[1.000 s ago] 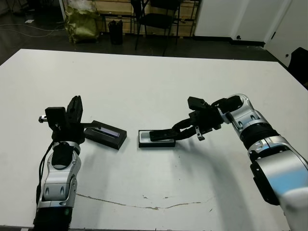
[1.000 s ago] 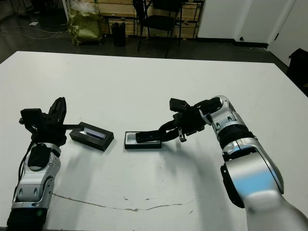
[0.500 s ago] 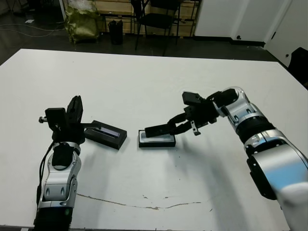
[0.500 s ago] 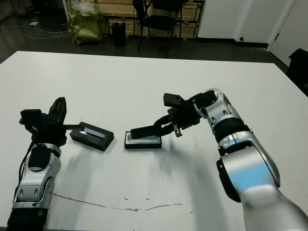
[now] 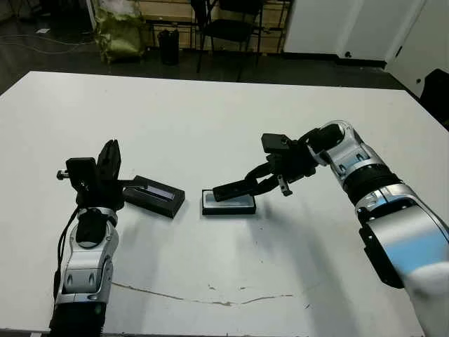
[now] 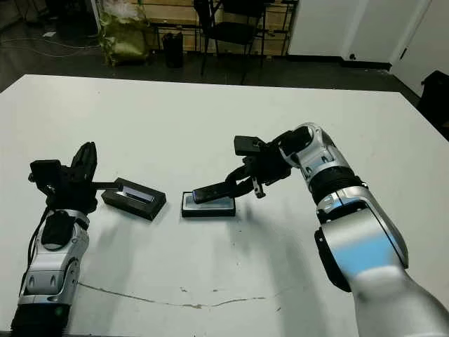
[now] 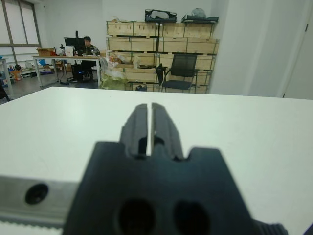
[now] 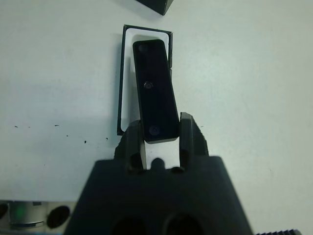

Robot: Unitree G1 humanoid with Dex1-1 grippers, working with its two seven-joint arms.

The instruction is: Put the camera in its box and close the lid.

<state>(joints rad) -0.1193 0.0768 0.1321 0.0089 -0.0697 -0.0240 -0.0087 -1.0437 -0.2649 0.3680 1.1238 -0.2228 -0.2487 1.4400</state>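
Note:
My right gripper (image 5: 258, 182) is shut on one end of the camera (image 5: 233, 187), a slim black bar held slanted just above the box (image 5: 229, 208). In the right wrist view the camera (image 8: 155, 90) hangs over the white-lined box (image 8: 127, 83), shifted toward one long rim, with the fingers (image 8: 187, 133) clamping its near end. The lid (image 5: 155, 196), black with a pale stripe, lies flat on the table left of the box. My left gripper (image 5: 109, 160) points forward, about level, just left of the lid, shut and holding nothing, fingers (image 7: 141, 122) pressed together.
The white table (image 5: 224, 119) stretches wide beyond both arms. A dark crack line (image 5: 210, 298) runs along its near part. Chairs, a yellow bag (image 5: 121, 31) and crates stand on the floor past the far edge. A person (image 7: 88, 45) sits at a distant desk.
My right gripper already held the camera over the box, and has raised it slightly and carried it slightly left; the wrist has risen. The left arm, lid and box have not moved.

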